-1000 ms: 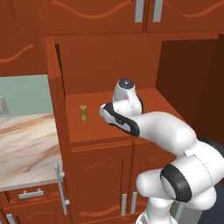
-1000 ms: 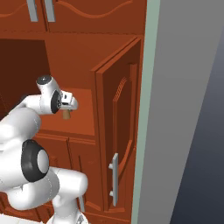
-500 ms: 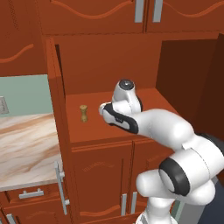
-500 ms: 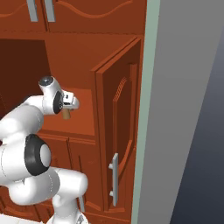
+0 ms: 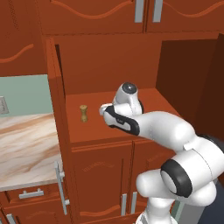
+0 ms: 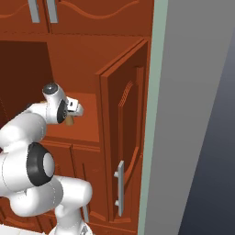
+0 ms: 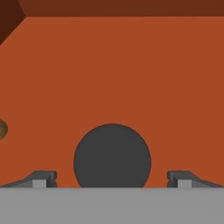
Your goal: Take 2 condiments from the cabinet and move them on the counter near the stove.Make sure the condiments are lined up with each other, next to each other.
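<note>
Inside the open cabinet [image 5: 109,129], a tan-topped wooden condiment shaker [image 5: 83,113] stands at the left of the shelf; its edge shows at the far left of the hand view [image 7: 2,130]. My gripper [image 5: 104,110] hangs over the shelf to its right. In the hand view the gripper [image 7: 112,179] is open, with the round black cap of the other condiment [image 7: 112,155] directly below, between the two fingertips [image 7: 43,178] and untouched. That shaker's brown base [image 6: 69,121] peeks out under the hand in the right base view. The stove is out of view.
The cabinet's right door [image 6: 126,137] stands swung out with its vertical silver handle [image 6: 119,188]. The left door [image 5: 54,105] is open edge-on. The marble counter [image 5: 26,144] lies lower left, over drawer fronts. A grey wall [image 6: 193,119] closes the right side.
The hand has shifted only slightly over the shelf; its jaws stay open and both shakers stand where they were.
</note>
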